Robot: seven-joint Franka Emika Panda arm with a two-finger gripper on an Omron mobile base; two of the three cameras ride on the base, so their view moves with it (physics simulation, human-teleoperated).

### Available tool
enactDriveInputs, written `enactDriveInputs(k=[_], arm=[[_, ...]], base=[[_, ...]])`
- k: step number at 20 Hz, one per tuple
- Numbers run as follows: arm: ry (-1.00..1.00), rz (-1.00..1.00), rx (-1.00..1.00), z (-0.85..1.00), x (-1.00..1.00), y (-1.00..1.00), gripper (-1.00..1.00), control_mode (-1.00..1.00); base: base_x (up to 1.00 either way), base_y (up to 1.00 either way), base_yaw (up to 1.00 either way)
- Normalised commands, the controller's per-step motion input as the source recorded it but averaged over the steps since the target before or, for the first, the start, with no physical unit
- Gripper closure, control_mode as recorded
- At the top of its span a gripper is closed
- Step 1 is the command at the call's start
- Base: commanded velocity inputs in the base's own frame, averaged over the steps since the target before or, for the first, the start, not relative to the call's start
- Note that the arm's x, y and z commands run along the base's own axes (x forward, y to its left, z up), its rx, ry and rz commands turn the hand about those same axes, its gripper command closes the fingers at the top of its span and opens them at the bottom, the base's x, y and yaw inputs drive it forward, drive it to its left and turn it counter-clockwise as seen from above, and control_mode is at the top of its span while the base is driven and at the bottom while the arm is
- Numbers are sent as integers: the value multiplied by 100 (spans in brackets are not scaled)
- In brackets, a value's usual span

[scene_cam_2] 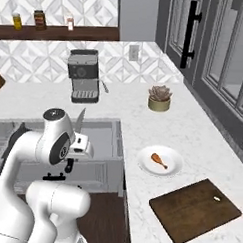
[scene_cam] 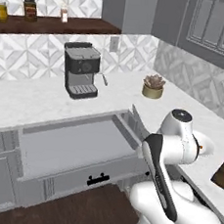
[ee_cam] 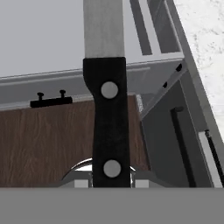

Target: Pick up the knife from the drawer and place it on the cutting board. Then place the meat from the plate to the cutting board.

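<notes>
Taking the cutting board (scene_cam_2: 195,210) as the landmark, the scene runs from far left to right in the right base view. Farthest left of the board stands the open drawer (scene_cam: 66,145), its pale inside bare where it shows. Just over the drawer's front right corner hangs the claw (scene_cam_2: 78,141), and it is clamped on the knife (ee_cam: 104,113): the hand view shows the black riveted handle rising from between the finger tips, with the silver blade running on past it over the drawer. In the base views the blade (scene_cam: 138,121) points forward and away from the arm, so the knife's long axis lies near level, close to the flat lie it would need on the board. Next to the right, between drawer and board, the plate (scene_cam_2: 174,168) sits on the tabletop (scene_cam_2: 203,132) with the meat (scene_cam_2: 159,159) lying on it, bone end toward the board. The board itself lies at the near right edge of the tabletop, well apart from the claw, to its right and lower in the view. By this reading, the knife is lifted out and the coming move is a long carry rightward across the plate, with the blade kept about level and lowered onto the board.
</notes>
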Motion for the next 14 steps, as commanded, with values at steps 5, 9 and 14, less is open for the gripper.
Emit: enactDriveInputs(k=[5,9,14], arm=[[0,0,0,0,0,0,100,100],[0,0,0,0,0,0,100,100],[0,0,0,0,0,0,100,100]], base=[[0,0,-94],[0,0,-94],[0,0,-97]])
